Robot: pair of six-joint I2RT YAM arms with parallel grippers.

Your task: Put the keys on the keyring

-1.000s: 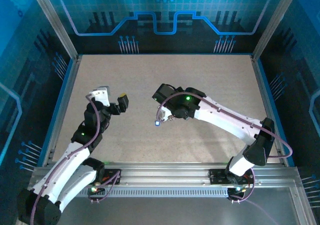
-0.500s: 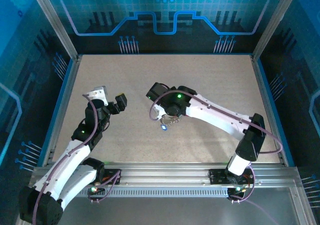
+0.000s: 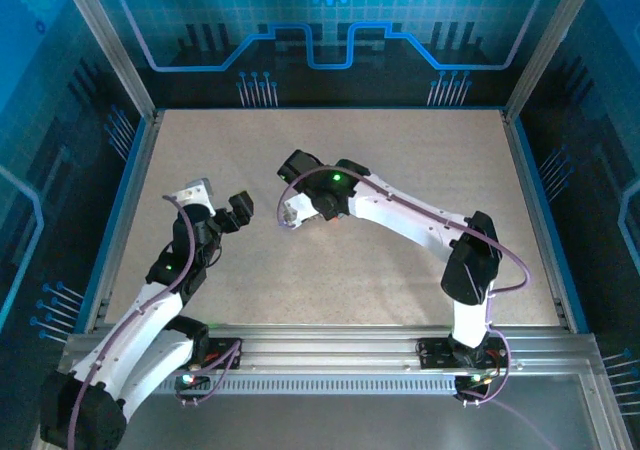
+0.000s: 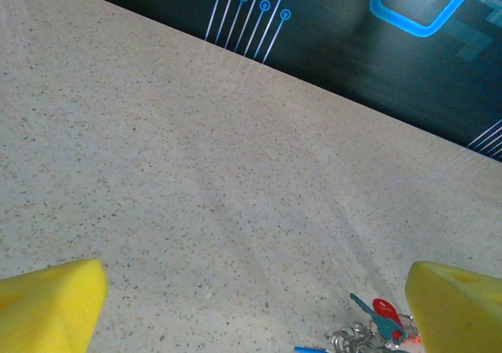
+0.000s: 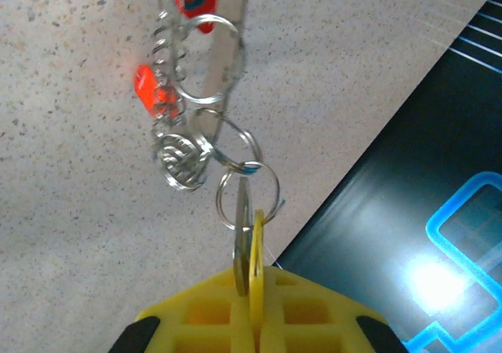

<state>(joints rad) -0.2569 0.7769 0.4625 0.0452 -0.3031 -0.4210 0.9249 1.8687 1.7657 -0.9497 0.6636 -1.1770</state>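
Could drop the whole bunch: held only by r. gripper, clamped fully closed at bottom centre of r. wrist view on 1 thin flat piece seen edge-on, prob. the yellow key. Everything else strung up-frame from it along the keyring toward top centre, so any jerk or swing could twist that blade out of the pads. Could snag too: loose links and spring-like coil apt to catch on l. gripper's fingers if brought in off-centre. Could misjudge height: can't tell whether bunch hangs clear of table or drags on it. L. gripper spread wide, holding nothing, bunch at lower right of its view, just beside its r.-hand finger. In top view, l. gripper centre-left, r. gripper near it, apart; bunch too small to make out there. Count: 2 arms, 2 grippers. In r. wrist view, 1 yellow key, 2 red patches, 1 blue sliver at top edge, at least 3 round rings, 1 coil, 1 wound disc. In l. wrist view, 1 red head, 1 teal-blue piece, 1 blue sliver at bottom edge. Can't settle whether the 2 reds = 1 key or 2.
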